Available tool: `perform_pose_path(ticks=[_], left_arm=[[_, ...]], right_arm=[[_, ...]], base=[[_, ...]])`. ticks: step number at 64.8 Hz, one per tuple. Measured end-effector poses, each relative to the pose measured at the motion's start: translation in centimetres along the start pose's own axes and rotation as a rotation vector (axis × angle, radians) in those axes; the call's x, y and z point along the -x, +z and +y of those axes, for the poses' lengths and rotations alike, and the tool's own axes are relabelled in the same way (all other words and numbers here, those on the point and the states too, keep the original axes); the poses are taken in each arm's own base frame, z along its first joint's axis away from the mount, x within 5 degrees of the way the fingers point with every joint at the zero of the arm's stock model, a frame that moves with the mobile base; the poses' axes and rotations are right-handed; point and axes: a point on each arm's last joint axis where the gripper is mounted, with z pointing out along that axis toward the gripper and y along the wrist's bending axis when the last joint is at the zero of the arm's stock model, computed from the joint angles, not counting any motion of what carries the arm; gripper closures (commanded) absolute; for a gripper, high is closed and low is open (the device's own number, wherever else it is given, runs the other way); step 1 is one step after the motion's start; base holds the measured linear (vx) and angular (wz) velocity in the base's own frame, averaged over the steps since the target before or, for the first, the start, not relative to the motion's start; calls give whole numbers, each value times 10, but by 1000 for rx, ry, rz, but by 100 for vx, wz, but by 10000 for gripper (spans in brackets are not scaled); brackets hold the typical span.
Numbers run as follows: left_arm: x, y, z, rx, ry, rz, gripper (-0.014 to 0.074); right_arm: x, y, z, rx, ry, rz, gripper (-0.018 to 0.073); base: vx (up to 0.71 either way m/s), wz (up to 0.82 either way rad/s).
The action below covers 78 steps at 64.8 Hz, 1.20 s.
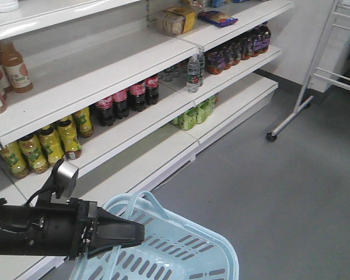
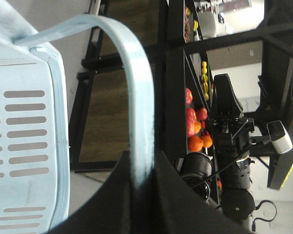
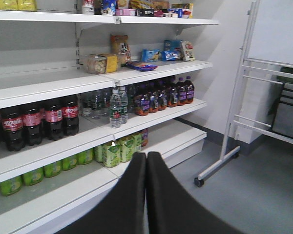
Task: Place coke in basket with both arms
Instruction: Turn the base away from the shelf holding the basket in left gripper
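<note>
"The coke, a slim red aluminium bottle with a red cap: is it found in the front view?"

"It is not seen there. Dark plastic cola bottles (image 1: 128, 96) are ranged among other goods on the white metal shelves (image 1: 134, 58). The light blue slotted plastic shopping basket (image 1: 181, 256) is held up by its thin loop handle (image 1: 141, 194), on which the black pointed left gripper (image 1: 139, 233) is clamped."

"Is that grip confirmed from the left wrist?"

"Yes: the handle (image 2: 139, 97) is pinched between the jaws. No bottle is seen in what shows of the basket (image 2: 34, 146)."

"And from the right wrist?"

"The right gripper (image 3: 146, 163) is pressed together on nothing and is pointed towards the cola bottles (image 3: 39, 119). The coke is not made out here either. The basket is judged ready, while finding, fetching and dropping the coke are all left. A white wheeled rack (image 3: 234, 146) is parked well aside. The crowded neighbouring bottles are judged likelier to be knocked."
</note>
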Motion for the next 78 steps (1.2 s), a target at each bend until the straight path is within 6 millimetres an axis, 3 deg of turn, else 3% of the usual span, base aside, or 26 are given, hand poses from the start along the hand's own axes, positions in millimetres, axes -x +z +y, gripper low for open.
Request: perform_pose_path(ticks=[78], left_arm=[[0, 0, 0, 0, 0, 0, 603]], right_arm=[[0, 0, 0, 0, 0, 0, 569]], base=[[-7, -40]])
